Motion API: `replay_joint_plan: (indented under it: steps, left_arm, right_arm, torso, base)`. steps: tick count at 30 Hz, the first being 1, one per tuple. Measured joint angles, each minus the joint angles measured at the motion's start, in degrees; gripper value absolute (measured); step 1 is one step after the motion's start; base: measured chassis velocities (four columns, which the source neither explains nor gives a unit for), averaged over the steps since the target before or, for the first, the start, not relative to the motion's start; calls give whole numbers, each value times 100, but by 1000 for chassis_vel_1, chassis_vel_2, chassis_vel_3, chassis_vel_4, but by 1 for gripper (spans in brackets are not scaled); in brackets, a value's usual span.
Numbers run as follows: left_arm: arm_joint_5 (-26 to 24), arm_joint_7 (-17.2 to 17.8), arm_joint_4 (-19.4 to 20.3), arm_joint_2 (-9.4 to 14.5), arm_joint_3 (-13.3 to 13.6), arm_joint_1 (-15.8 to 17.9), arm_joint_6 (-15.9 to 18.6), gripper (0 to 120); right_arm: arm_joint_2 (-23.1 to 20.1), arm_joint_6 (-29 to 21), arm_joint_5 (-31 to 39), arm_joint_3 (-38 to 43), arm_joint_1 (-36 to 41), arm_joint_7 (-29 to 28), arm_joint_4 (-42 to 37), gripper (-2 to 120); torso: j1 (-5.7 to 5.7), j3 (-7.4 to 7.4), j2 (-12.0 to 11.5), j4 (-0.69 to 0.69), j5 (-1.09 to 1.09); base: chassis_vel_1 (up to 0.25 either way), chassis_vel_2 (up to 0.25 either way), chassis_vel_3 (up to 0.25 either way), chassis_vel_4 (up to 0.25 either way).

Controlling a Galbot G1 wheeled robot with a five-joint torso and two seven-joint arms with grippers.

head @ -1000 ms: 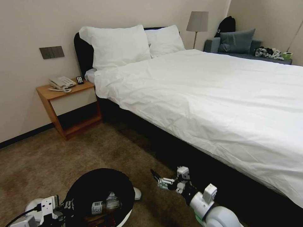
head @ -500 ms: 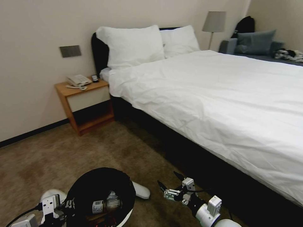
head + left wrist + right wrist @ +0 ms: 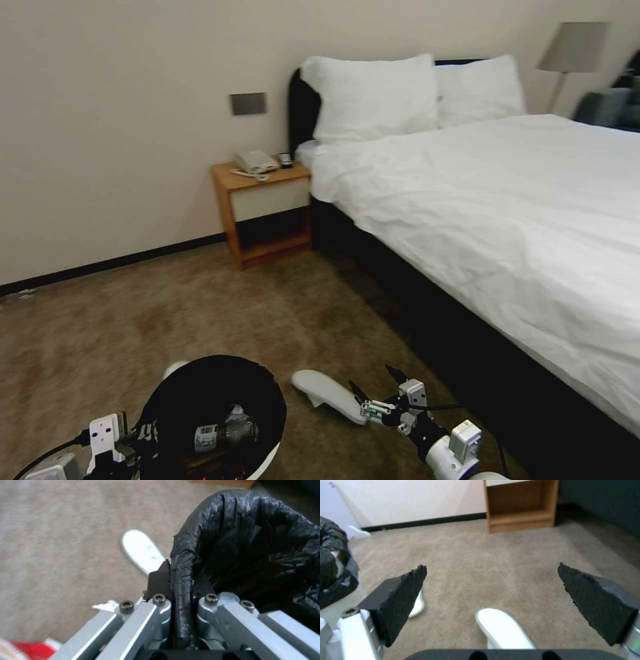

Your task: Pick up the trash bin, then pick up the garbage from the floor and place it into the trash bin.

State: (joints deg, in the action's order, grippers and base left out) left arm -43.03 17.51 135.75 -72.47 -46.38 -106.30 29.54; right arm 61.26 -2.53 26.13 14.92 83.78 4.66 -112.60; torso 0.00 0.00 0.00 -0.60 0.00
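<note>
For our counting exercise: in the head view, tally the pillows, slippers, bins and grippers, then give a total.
Pillows: 2
Slippers: 2
Bin: 1
Grippers: 2, left gripper and right gripper
Total: 7

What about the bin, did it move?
Yes. The bin, held at its rim by the left gripper, swung left with the turning robot: the nightstand stood beyond its left side before, now beyond its right.
</note>
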Motion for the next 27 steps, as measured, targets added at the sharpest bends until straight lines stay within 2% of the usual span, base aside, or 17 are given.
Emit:
replay_joint_plan:
  steps: [9, 18, 24, 27]
  left_arm:
    - [14, -4, -9, 8, 16, 8, -7, 4]
    - [38, -3, -9, 4, 23, 20, -7, 4]
    - [97, -1, -43, -7, 25, 55, -34, 4]
    - [133, -15, -56, -9, 34, 61, -35, 4]
  right_arm:
    - [107, 7, -295, 62, 143, -139, 24, 100]
    - [133, 55, -645, 54, 422, -445, 68, 100]
    - [171, 302, -1198, 544, 1041, -559, 217, 100]
    - [237, 377, -1211, 637, 1133, -500, 225, 100]
  torso:
    - [0, 0, 0, -6, 0]
    - [0, 0, 0, -2, 0]
    - [0, 0, 0, -3, -1]
    - [0, 0, 0, -3, -1]
  base:
    - [32, 39, 26, 28]
    - [0, 0, 0, 0]
    - [0, 0, 0, 0]
    - [0, 0, 0, 0]
